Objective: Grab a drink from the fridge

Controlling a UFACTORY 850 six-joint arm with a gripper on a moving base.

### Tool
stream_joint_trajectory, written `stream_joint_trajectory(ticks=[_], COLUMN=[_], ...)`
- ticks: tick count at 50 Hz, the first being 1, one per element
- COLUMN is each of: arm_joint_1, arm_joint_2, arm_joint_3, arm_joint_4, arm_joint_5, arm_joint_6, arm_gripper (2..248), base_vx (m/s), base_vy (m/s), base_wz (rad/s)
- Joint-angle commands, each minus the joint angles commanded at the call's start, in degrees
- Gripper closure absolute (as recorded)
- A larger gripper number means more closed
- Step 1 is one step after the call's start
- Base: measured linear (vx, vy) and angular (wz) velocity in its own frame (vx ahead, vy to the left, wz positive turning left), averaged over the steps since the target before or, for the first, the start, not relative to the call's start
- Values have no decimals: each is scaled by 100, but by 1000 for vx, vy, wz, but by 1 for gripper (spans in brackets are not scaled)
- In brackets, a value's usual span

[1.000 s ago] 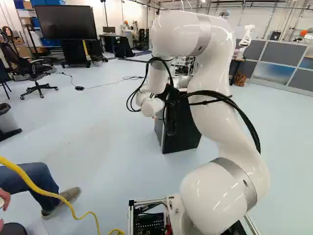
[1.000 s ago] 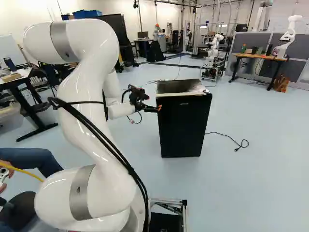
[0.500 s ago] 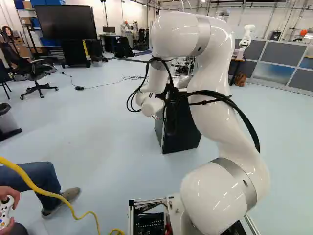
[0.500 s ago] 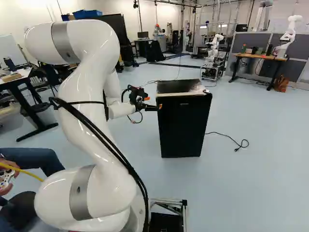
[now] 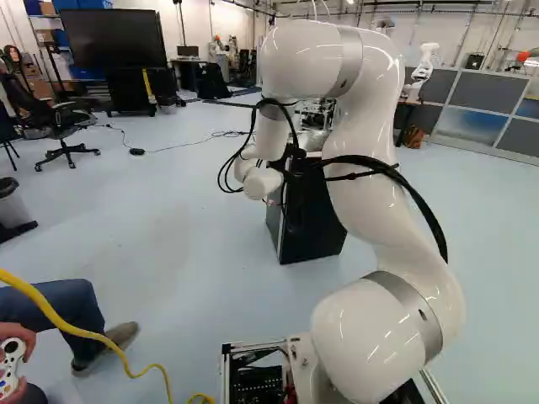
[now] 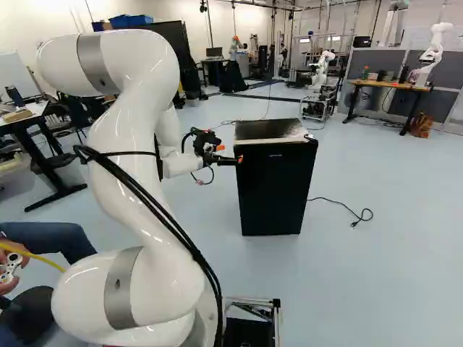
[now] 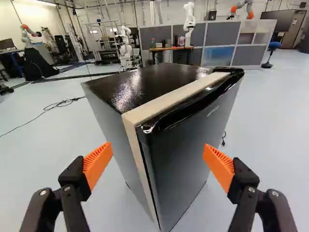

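While the orange-padded fingers (image 7: 219,166) of your black two-finger gripper (image 6: 233,158) stand wide apart, the black box-shaped fridge (image 6: 275,191) sits upright ahead of them, door closed; beyond it you have a wooden-topped table (image 6: 391,85) near grey partition panels (image 6: 371,59).

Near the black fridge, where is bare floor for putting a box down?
In the right base view: floor right of the fridge, nearer than the cord; also between fridge and base. Crowded: gripper beside the fridge's left edge; leg and yellow cable, lower left in the left base view.
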Motion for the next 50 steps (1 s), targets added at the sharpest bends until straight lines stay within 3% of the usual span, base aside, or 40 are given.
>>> stream_joint_trajectory(ticks=[24,50], arm_joint_1=[-168,-357], arm_joint_2=[-140,-80], arm_joint_3=[-216,-122], arm_joint_4=[0,0], arm_joint_5=[0,0], arm_joint_6=[0,0], arm_gripper=[3,3], base_vx=[0,0], base_vy=[0,0], base_wz=[0,0])
